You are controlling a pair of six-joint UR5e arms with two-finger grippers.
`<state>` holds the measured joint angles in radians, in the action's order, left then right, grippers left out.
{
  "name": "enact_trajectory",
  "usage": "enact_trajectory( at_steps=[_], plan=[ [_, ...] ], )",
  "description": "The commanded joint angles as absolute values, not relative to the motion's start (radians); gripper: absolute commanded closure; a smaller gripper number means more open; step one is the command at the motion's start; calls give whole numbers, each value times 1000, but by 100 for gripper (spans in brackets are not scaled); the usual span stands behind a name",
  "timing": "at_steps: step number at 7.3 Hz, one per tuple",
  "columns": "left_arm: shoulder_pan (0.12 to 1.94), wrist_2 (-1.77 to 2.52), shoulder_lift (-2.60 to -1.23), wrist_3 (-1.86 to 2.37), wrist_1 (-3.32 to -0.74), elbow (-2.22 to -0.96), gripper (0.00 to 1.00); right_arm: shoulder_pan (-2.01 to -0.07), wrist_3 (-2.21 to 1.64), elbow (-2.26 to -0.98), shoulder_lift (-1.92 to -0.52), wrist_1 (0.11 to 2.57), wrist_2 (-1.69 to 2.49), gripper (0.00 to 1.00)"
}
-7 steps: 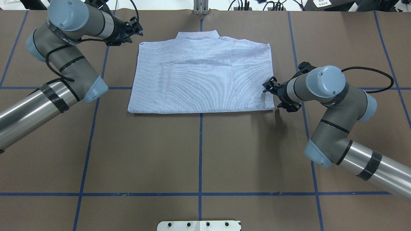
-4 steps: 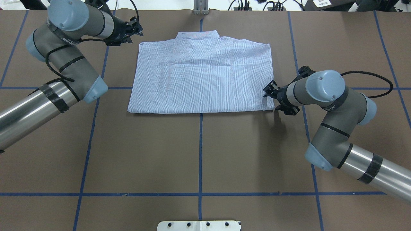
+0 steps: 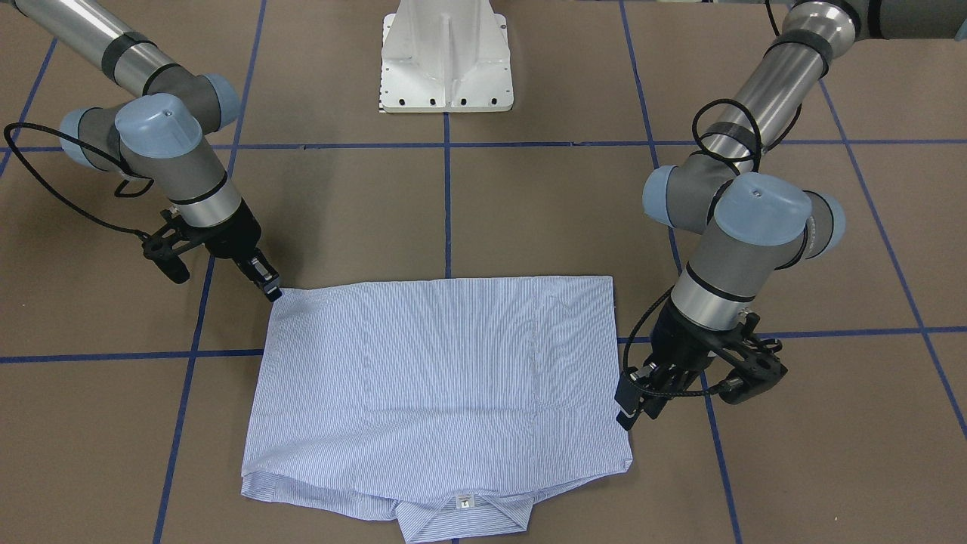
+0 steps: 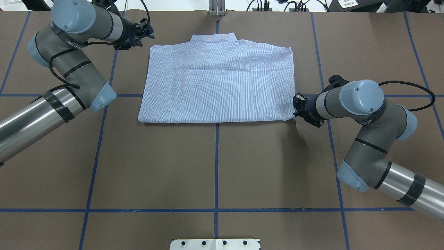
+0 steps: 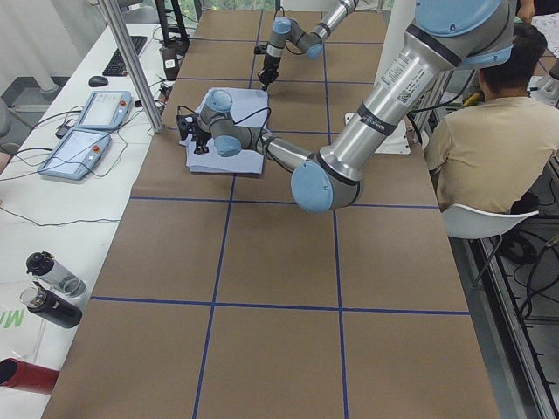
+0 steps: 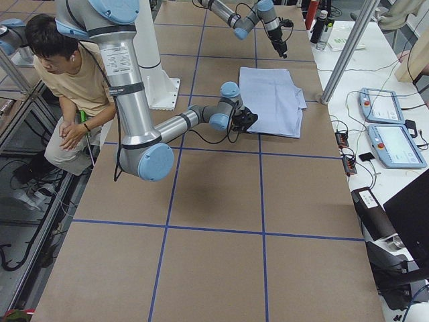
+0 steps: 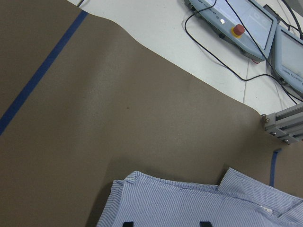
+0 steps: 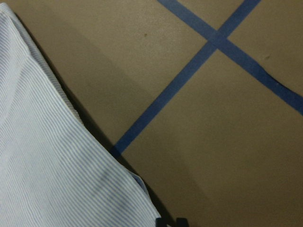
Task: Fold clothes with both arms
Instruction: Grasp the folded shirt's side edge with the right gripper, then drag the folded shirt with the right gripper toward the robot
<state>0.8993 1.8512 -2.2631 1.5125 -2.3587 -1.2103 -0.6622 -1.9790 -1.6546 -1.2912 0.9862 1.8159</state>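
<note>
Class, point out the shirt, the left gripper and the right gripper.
shirt (image 4: 218,90), overhead view, middle of the cloth.
left gripper (image 3: 633,412), front-facing view, between its jaws.
right gripper (image 3: 270,285), front-facing view, between its jaws.

I see the shirt (image 4: 218,83) lying flat on the table (image 4: 215,166), its collar (image 4: 215,37) on the side farthest from the pedestal base (image 3: 446,57). The left gripper (image 4: 150,33) is just beside the shirt's far left corner. The right gripper (image 4: 295,106) touches its near right corner.
</note>
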Motion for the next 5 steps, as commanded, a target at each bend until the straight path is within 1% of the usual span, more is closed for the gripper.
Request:
enact_trajectory(
  at_steps=[1,3,4,5],
  plan=[
    [900,1850,-2257,1513,-2359,-1218,44,-653,-1980,-1684,-1301,988,1818,100],
    [900,1851,-2255,1514,-2359,-1230,44,-638,-1982,-1837,-1386,1052,1824,100],
    [900,1852,-2255,1517,-2359,-1242,44,-588,-1983,-1953,-1438,1128,1822,100],
    [900,1855,-2229,1519,-2359,-1285,44,-510,-2006,-2067,-1460,1241,1822,100]
  ],
)
